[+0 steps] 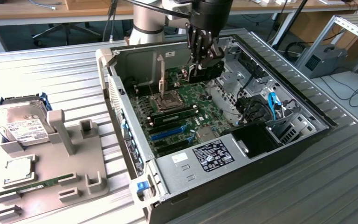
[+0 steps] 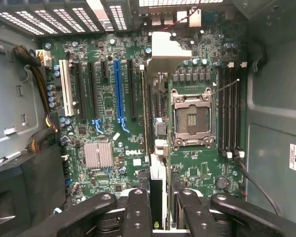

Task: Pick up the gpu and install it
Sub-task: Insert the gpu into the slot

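My gripper (image 1: 204,58) hangs inside the open computer case (image 1: 166,175), over the far part of the green motherboard (image 1: 191,105). It is shut on the gpu (image 1: 208,72), a dark card held on edge between the fingers. In the wrist view the gpu (image 2: 158,190) shows edge-on, running from the gripper (image 2: 163,217) out to its silver bracket (image 2: 170,47) near the case's rear wall. The card hovers above the board between the long slots (image 2: 119,89) and the CPU socket (image 2: 192,121).
On the exterior view's left, a grey parts holder (image 1: 73,158) carries a hard drive (image 1: 18,123), a processor (image 1: 20,170) and a green memory stick (image 1: 36,185). Drive cages and cables (image 1: 272,105) fill the case's right side. The power supply (image 1: 204,156) sits at the near end.
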Tool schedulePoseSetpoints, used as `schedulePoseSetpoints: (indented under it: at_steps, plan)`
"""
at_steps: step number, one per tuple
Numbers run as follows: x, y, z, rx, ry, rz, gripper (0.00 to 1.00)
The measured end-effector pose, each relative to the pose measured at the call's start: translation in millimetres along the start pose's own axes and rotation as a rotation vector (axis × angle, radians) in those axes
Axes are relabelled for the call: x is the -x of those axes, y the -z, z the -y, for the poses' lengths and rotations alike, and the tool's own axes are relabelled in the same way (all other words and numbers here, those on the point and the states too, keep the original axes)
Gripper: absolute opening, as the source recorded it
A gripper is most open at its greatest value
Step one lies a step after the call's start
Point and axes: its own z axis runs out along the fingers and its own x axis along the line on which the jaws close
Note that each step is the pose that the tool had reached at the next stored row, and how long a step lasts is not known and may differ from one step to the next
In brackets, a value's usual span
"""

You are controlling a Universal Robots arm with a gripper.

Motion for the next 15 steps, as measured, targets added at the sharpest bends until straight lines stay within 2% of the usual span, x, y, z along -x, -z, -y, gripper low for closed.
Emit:
schedulePoseSetpoints:
  at_steps: [15]
  plan:
    - [0.0,-0.2,0.0,0.0004,0.087,0.0042,0.26]
